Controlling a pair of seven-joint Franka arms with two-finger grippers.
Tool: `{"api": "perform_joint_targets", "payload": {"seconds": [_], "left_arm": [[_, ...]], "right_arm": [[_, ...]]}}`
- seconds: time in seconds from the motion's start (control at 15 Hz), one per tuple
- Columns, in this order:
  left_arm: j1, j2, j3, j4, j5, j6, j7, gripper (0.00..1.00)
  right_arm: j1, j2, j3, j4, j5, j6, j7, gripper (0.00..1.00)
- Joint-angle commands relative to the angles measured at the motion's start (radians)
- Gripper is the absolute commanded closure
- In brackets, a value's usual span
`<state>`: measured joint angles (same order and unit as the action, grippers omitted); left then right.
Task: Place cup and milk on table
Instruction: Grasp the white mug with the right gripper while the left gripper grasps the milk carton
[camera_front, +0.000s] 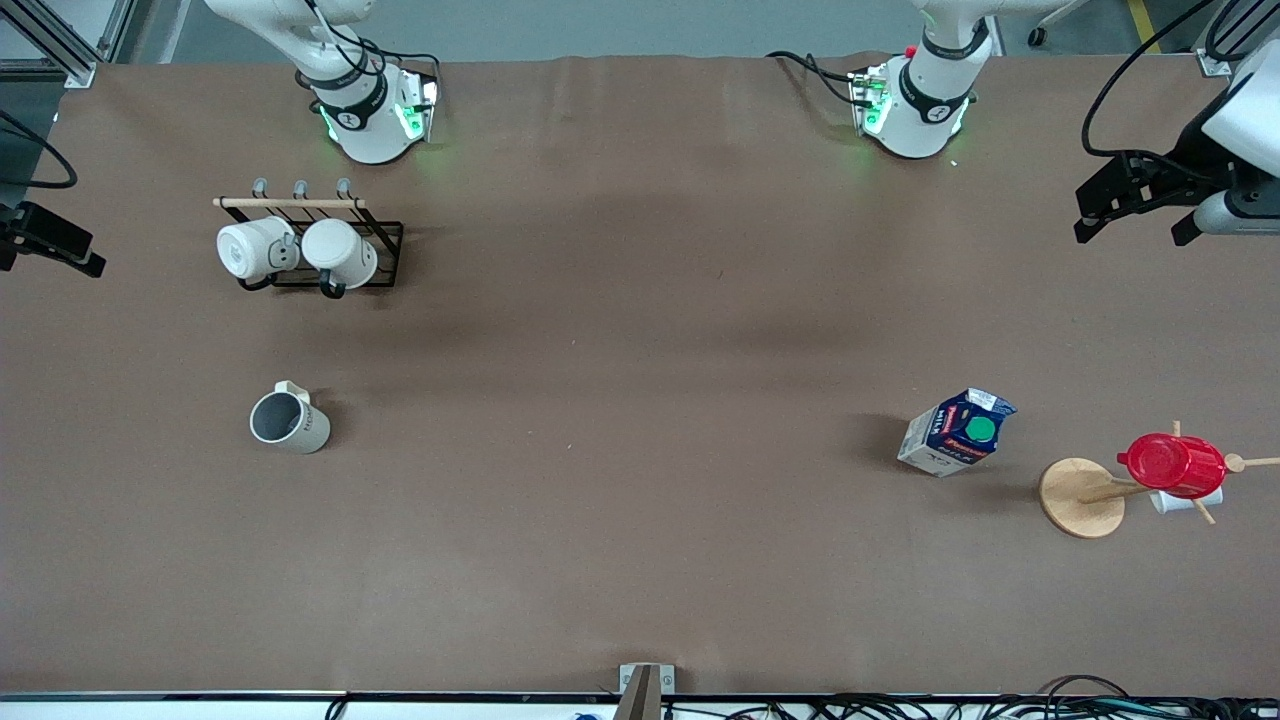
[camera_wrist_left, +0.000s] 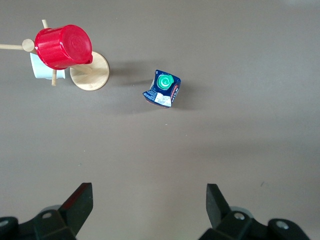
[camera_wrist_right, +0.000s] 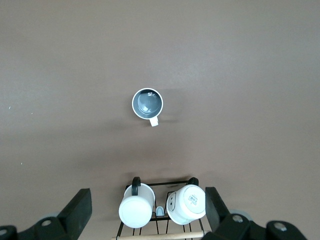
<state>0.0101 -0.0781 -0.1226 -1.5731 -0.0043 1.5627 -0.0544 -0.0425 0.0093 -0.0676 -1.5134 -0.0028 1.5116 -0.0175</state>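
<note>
The cup (camera_front: 288, 420), cream-white with a grey inside, stands upright on the brown table (camera_front: 640, 350) toward the right arm's end; it also shows in the right wrist view (camera_wrist_right: 147, 103). The milk (camera_front: 958, 432), a dark blue carton with a green cap, stands on the table toward the left arm's end and shows in the left wrist view (camera_wrist_left: 162, 89). My left gripper (camera_front: 1135, 215) (camera_wrist_left: 148, 200) is open and empty, high over the table's left-arm end. My right gripper (camera_front: 45, 255) (camera_wrist_right: 146, 207) is open and empty, high over the mug rack.
A black wire rack (camera_front: 385, 255) (camera_wrist_right: 155, 220) holds two white mugs, farther from the front camera than the cup. A wooden mug tree (camera_front: 1080, 497) (camera_wrist_left: 90, 77) beside the milk carries a red cup (camera_front: 1172, 465) (camera_wrist_left: 63, 46) and a small white cup (camera_front: 1185, 500).
</note>
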Motion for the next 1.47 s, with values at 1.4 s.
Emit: {"api": "perform_joint_targets", "payload": {"seconds": [1.4], "left_arm": [[-0.016, 0.446, -0.005, -0.108, 0.101, 0.434, 0.045, 0.0]], "right_arm": [[-0.014, 0.222, 0.009, -0.435, 0.017, 0.688, -0.368, 0.0]]}}
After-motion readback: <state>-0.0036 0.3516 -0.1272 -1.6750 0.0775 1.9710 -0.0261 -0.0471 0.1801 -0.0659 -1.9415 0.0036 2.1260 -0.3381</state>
